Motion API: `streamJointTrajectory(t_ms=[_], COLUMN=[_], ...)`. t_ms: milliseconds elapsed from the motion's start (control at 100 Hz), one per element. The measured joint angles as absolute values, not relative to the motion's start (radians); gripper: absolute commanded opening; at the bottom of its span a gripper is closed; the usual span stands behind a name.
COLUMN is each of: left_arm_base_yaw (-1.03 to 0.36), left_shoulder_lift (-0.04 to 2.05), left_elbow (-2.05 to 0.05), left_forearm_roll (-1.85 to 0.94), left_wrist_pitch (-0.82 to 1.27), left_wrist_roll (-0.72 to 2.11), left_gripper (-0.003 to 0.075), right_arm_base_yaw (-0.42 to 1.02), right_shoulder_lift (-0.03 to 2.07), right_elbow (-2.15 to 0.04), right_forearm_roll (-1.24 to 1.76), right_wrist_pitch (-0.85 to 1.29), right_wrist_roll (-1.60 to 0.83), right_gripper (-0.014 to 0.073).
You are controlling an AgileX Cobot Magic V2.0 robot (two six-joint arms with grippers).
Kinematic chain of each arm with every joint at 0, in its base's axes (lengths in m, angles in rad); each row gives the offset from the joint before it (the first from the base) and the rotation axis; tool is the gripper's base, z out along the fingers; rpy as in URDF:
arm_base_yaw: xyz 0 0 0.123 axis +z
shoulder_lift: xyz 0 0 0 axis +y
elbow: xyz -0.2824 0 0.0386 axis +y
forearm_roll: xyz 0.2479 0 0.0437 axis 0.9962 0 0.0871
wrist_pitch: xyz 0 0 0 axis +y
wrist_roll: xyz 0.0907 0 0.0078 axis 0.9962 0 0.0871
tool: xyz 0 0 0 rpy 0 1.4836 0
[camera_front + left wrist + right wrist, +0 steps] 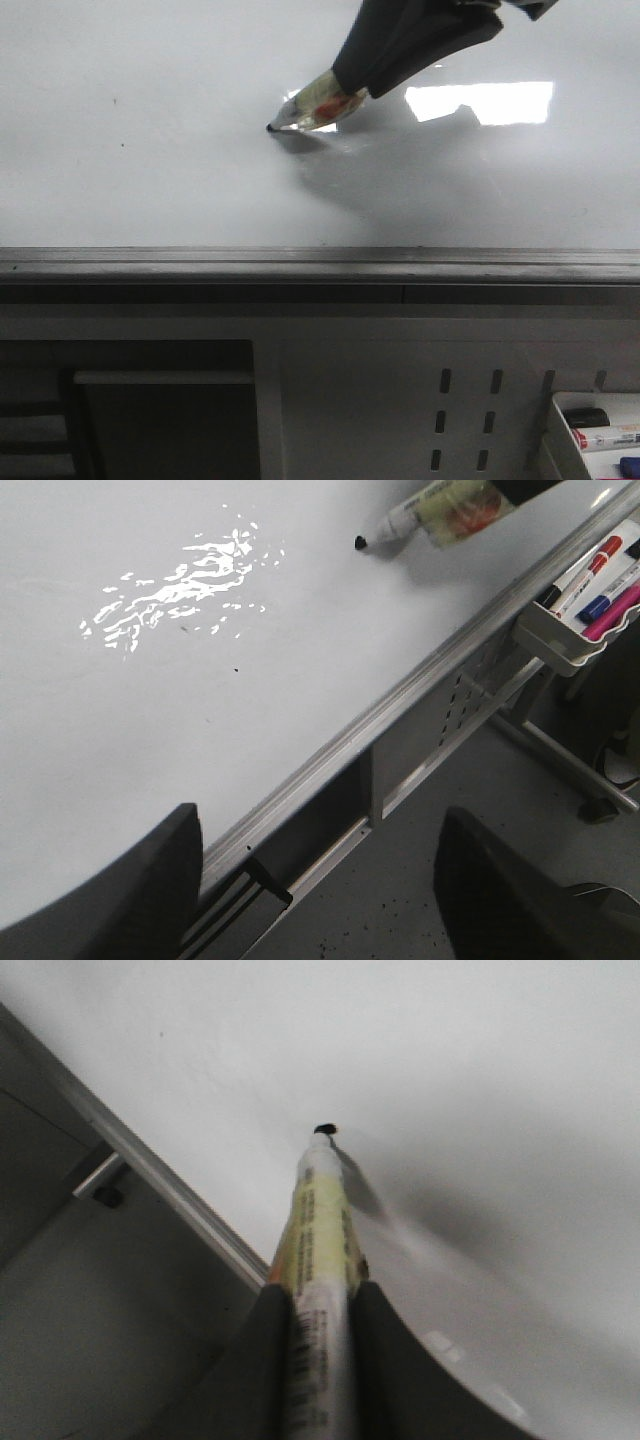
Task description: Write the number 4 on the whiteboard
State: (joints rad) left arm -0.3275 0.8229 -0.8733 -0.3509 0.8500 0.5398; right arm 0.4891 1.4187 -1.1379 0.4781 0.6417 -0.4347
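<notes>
The whiteboard (150,170) is glossy white with a grey bottom rail (300,262). No drawn 4 shows on it; only tiny dark specks. My right gripper (355,88) is shut on a black-tipped marker (315,108) with a yellow and red label. The marker tip (272,128) is at the board surface near the middle; I cannot tell if it touches. The marker shows in the right wrist view (320,1230) between the fingers, and in the left wrist view (430,510). My left gripper (320,880) is open and empty, off the board's lower edge.
A white tray (560,645) with several markers hangs below the rail at the right, also in the front view (590,435). A white perforated panel (460,410) and the stand's frame lie under the board. A bright light reflection (480,102) sits on the board.
</notes>
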Motion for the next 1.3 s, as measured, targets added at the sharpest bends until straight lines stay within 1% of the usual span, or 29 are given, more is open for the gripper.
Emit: streamJointTrajectory(t_ms=[190, 330, 450, 580, 760, 940, 1090, 1200, 1300], left_arm_base_yaw=[-0.328, -0.328, -0.328, -0.328, -0.328, -0.328, -0.328, -0.328, -0.328], left_shoulder_lift=[0.823, 0.823, 0.823, 0.823, 0.823, 0.823, 0.823, 0.823, 0.823], left_elbow=[-0.873, -0.873, -0.872, -0.872, -0.872, -0.872, -0.872, -0.872, -0.872], left_forearm_roll=[-0.351, -0.351, -0.351, -0.351, -0.351, -0.353, -0.353, -0.353, -0.353], left_wrist_pitch=[0.836, 0.829, 0.822, 0.822, 0.816, 0.809, 0.794, 0.793, 0.793], left_wrist_roll=[0.54, 0.54, 0.54, 0.54, 0.54, 0.54, 0.54, 0.54, 0.54], left_gripper=[0.0459, 0.0459, 0.0459, 0.0459, 0.0459, 0.0459, 0.0459, 0.0459, 0.0459], right_arm_base_yaw=[0.513, 0.452, 0.382, 0.352, 0.385, 0.455, 0.467, 0.467, 0.477], right_shoulder_lift=[1.46, 1.443, 1.388, 1.34, 1.312, 1.311, 1.339, 1.39, 1.433], right_elbow=[-1.138, -1.138, -1.136, -1.136, -1.134, -1.134, -1.134, -1.134, -1.136], right_forearm_roll=[0.503, 0.514, 0.494, 0.442, 0.427, 0.427, 0.409, 0.403, 0.417], right_wrist_pitch=[0.667, 0.75, 0.801, 0.831, 0.818, 0.711, 0.667, 0.69, 0.789], right_wrist_roll=[-0.438, -0.44, -0.44, -0.44, -0.447, -0.461, -0.463, -0.466, -0.47], right_gripper=[-0.0072, -0.0072, -0.0072, -0.0072, -0.0072, -0.0072, -0.0072, -0.0072, -0.0072])
